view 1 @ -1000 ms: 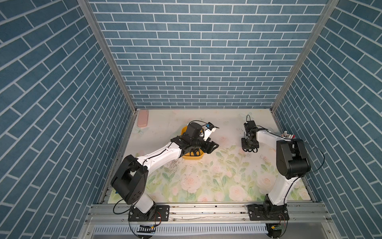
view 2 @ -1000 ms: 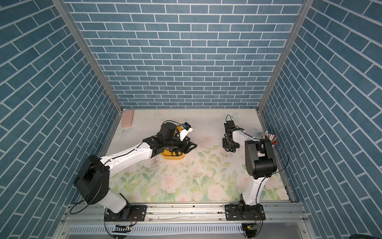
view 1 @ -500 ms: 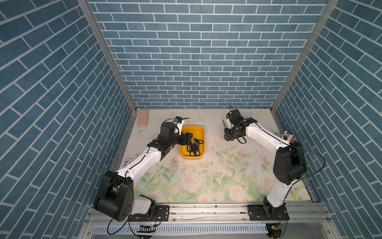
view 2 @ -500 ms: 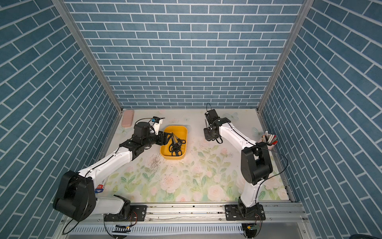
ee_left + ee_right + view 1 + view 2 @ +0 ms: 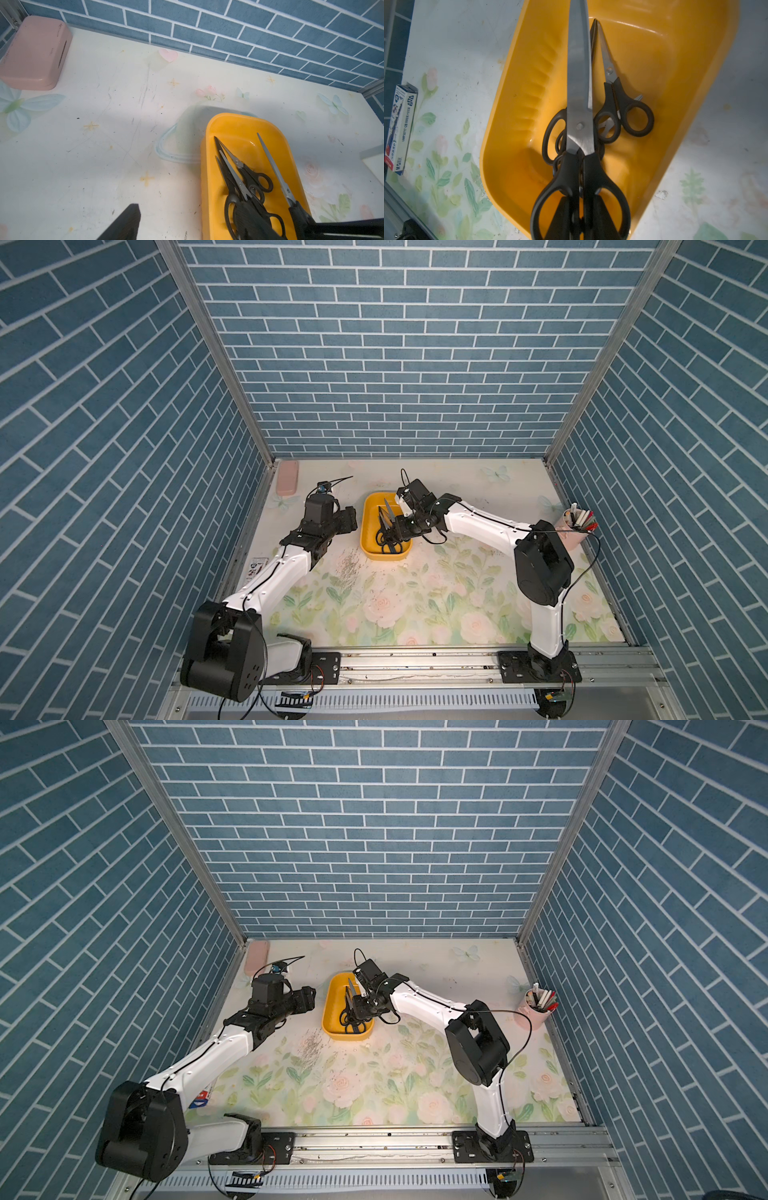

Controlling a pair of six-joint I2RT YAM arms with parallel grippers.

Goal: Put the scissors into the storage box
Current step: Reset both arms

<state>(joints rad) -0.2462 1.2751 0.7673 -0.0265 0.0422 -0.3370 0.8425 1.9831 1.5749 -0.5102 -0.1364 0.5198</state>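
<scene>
Scissors update: your right pincer was clamped tight on one big pair, held over the yellow box where others lay. Left pincer gaped empty beside it.

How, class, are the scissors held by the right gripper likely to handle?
Probably stiff: the held scissors have straight metal blades. Likely tip-heavy, as the right gripper clamps only the handles, so they may pivot. The smooth blades look slippery to grip.
</scene>
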